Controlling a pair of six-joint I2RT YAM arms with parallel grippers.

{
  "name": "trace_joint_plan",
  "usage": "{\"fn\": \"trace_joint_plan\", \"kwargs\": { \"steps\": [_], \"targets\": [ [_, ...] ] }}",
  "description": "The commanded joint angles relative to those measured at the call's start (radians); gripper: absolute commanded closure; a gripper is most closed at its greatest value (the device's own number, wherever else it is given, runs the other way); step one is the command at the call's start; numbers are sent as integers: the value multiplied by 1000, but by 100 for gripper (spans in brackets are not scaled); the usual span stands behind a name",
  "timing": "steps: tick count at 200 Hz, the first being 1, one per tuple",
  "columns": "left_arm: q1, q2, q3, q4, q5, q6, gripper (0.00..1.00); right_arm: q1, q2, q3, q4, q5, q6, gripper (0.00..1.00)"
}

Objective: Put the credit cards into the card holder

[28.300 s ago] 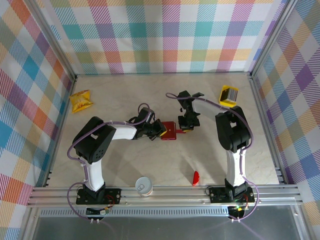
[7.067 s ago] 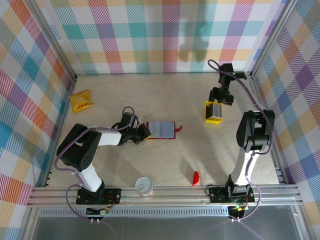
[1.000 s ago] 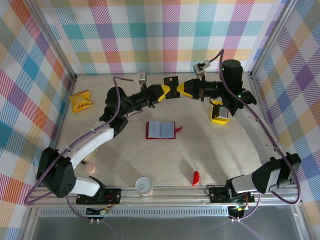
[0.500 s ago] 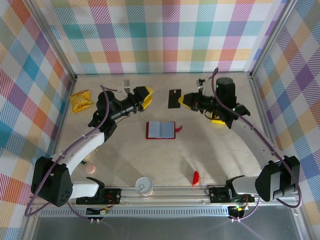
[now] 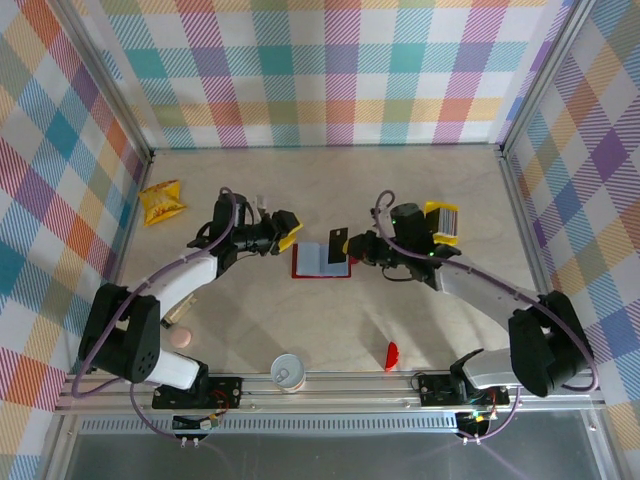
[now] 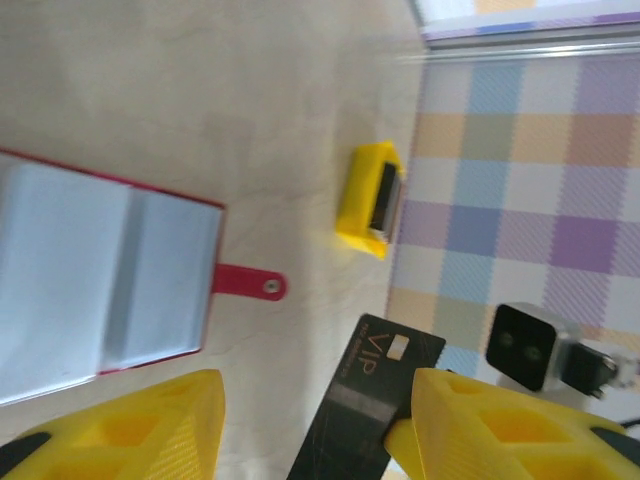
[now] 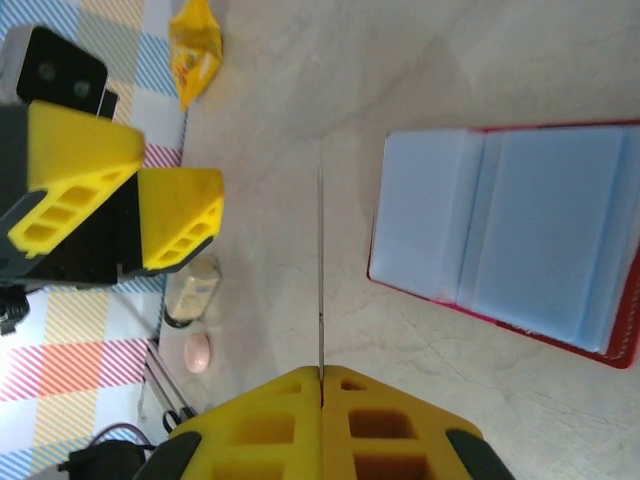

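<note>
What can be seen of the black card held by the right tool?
The black card is thin, rigid-looking plastic, printed VIP with a small pale chip patch and a grey stripe. The right tool is shut on one end; its wrist view shows it edge-on as a thin line. It hangs by the open card holder, not yet inserted.

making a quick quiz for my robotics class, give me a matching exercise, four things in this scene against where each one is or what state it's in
Things:
1. card holder
2. black card
3. snack packet
4. paper cup

Place or state:
a. pinched in the right gripper
b. lying open, grey-blue inside facing up
c. standing at the near edge
d. far left, close to the wall

Pairs: 1-b, 2-a, 3-d, 4-c
</note>
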Motion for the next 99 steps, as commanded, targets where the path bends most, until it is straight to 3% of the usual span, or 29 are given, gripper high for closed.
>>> {"fn": "trace_joint_plan", "kwargs": {
  "steps": [1,34,99],
  "targets": [
    [5,41,18,-91,-4,110,49,8,38,-23,136,30,-27,100],
    [3,107,41,-120,2,188,53,8,100,-7,153,9,-32,100],
    [-12,142,40,-132,-16,215,57,8,164,-25,219,12,23,100]
  ]
}}
